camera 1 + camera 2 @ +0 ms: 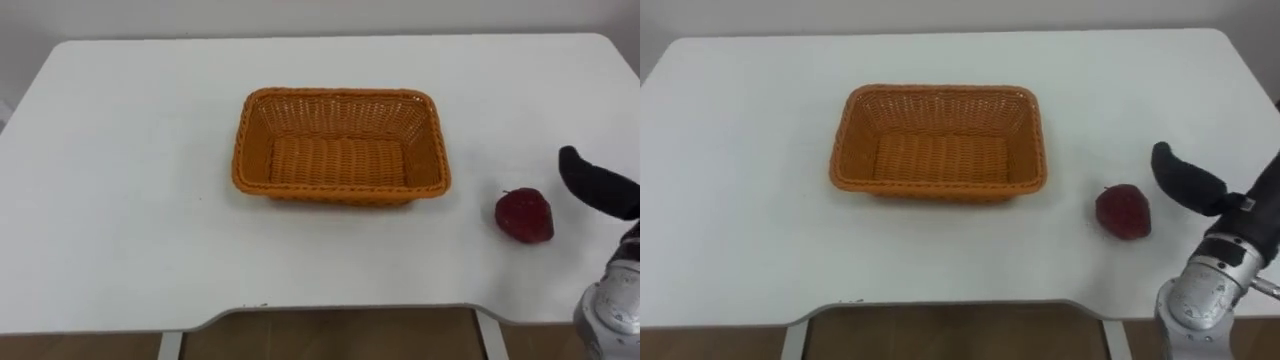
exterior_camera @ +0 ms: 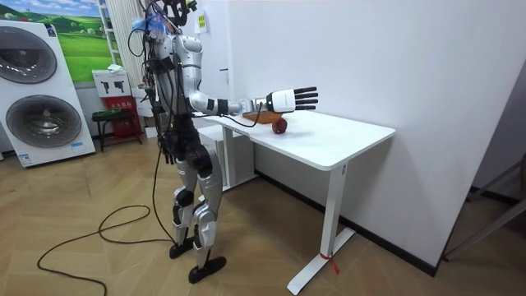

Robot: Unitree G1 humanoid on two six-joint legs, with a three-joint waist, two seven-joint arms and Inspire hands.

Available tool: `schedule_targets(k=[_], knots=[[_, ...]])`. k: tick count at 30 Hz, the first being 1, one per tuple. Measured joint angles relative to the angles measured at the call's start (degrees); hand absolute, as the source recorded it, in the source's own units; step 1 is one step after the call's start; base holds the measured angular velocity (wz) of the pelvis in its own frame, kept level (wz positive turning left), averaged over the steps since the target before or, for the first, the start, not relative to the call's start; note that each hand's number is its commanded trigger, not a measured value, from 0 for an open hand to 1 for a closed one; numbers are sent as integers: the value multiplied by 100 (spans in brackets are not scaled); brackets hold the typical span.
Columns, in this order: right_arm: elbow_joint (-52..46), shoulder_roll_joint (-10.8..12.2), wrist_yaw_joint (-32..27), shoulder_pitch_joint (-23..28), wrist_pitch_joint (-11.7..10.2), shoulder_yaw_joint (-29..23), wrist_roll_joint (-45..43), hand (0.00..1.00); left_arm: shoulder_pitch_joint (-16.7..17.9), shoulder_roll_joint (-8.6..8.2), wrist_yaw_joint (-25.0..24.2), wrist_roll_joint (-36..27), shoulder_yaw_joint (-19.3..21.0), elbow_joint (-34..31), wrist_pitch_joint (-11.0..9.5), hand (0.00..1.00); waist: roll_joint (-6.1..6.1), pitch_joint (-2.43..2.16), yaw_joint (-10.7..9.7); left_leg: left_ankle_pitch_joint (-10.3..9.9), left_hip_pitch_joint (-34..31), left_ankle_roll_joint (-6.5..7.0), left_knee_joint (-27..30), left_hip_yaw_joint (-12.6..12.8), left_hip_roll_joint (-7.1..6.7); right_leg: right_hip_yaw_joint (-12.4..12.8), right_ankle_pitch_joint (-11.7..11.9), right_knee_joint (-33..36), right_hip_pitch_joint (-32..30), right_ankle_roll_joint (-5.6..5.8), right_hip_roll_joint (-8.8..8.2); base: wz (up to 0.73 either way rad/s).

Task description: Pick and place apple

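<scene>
— What is the right robot hand (image 2: 289,99) doing?
— Its fingers are straight. It holds nothing. It is just to the right of the red apple (image 1: 524,215), not touching it.
— Where is the apple?
— On the white counter (image 1: 120,200), to the right of the orange basket (image 1: 340,96), outside it.

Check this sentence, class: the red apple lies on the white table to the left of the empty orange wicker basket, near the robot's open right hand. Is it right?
Not quite: the side is wrong. In the left eye view the red apple lies on the white table to the right of the empty orange wicker basket, near the robot's open right hand.
</scene>
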Motion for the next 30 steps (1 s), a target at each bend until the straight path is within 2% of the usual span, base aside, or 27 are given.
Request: schedule_targets(k=[15,18,23,30], knots=[[316,4,638,102,1,438,-229,0,-49,3,-95,-17,1,32,-2,0,-95,-13,61,2,93,-3,10,-18,11,-92,14,-18,125,-9,-15,1],[428,5,809,276,50,524,-230,0,-47,5,-110,-1,1,6,-3,0,-106,-18,121,2,97,-3,7,-15,11,-70,16,-13,127,-7,-10,0],[657,7,1032,416,53,649,-455,0,-35,6,-80,0,0,26,-20,0,-138,-7,151,1,100,-3,-2,-16,11,-58,16,-14,144,-7,-3,0],[1134,45,1029,504,48,697,-691,0,-68,0,-34,1,0,5,-46,0,-157,5,134,0,87,-4,-16,-35,11,-65,43,-100,179,-1,4,0]])
